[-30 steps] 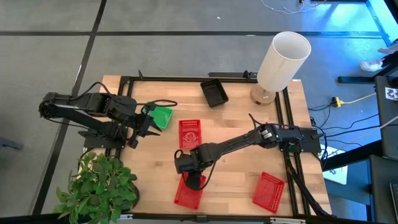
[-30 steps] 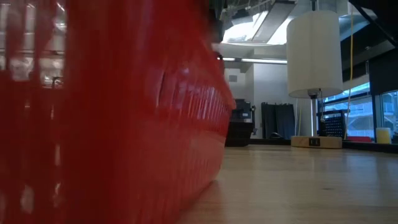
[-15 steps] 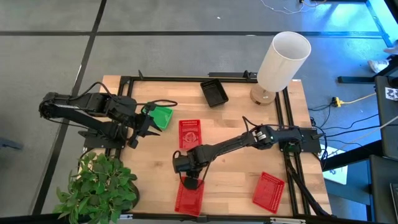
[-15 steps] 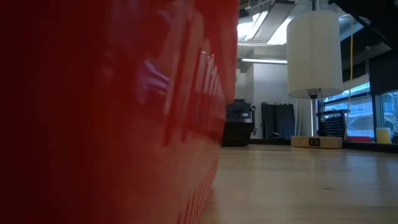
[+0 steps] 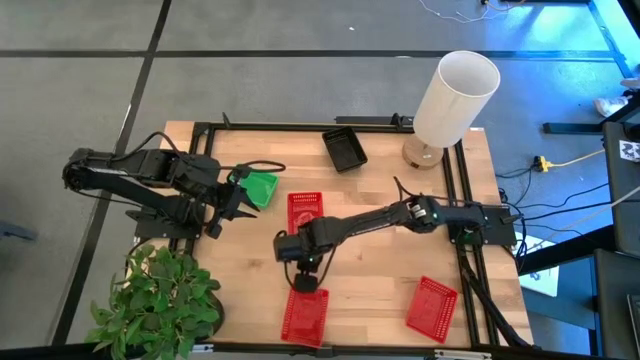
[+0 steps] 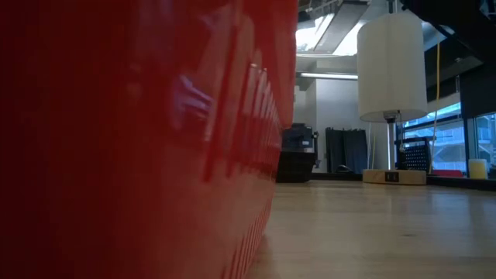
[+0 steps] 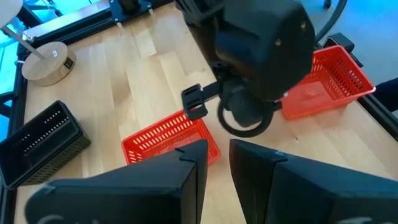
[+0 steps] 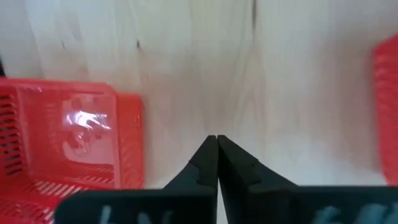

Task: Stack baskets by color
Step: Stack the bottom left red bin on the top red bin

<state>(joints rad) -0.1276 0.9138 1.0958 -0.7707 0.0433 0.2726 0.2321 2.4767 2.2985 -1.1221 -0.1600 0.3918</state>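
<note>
We see our right gripper (image 5: 308, 283) over the bare wooden surface (image 5: 380, 190), its fingers (image 8: 208, 163) pressed together and holding nothing. Just ahead of those fingertips, near the front edge, lies one red rectangular plastic mesh basket (image 5: 304, 317); behind the gripper, toward the middle, lies a second red mesh basket (image 5: 305, 212), and a third red mesh basket (image 5: 431, 306) sits well off to that arm's side near the front corner.

Our left gripper (image 5: 240, 195) rests at the far left, its fingers (image 7: 186, 171) narrowly parted; we cannot tell whether they grip anything. A bright green mesh basket (image 5: 262, 187) shows right at those fingers. A black mesh basket (image 5: 344, 148) sits apart near the back edge, beside the white cylindrical lamp shade (image 5: 455, 97).
</note>
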